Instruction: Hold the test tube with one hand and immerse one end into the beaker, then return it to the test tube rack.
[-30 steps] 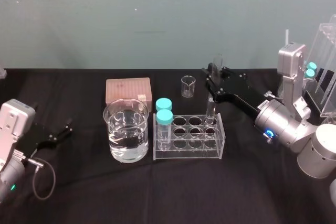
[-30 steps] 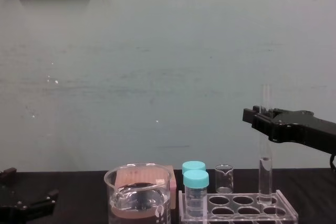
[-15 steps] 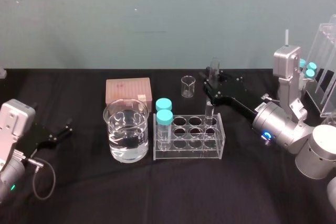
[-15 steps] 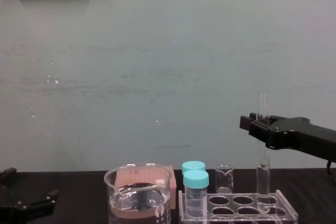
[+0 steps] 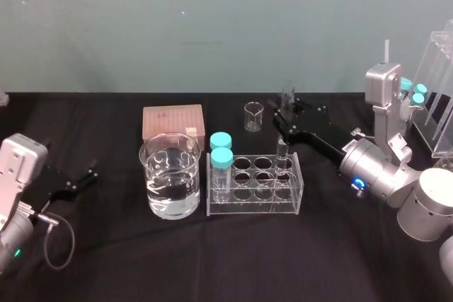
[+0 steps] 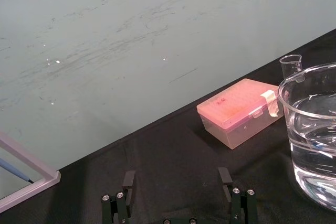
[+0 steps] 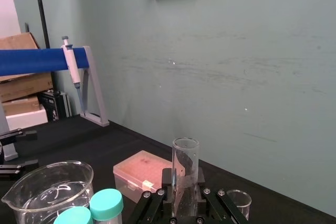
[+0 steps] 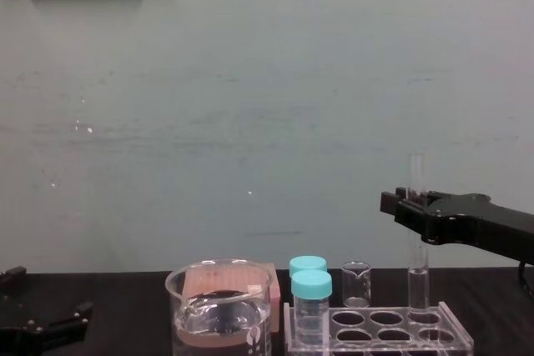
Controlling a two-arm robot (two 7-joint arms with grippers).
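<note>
right gripper [image 5: 285, 114]: clamps upright test tube [image 8: 417, 273]
tube foot: inside test tube rack [image 5: 255, 207] hole
remaining: probably lower further, then release
left gripper [image 6: 177, 180]: wide, surface's left edge

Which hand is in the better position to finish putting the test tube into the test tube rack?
Right. The right hand is shut on the upright test tube, whose lower end reaches the far right hole of the test tube rack. The left hand lies open far off, left of the beaker.

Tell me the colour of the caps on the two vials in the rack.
Turquoise caps, clearest in the head view.
</note>
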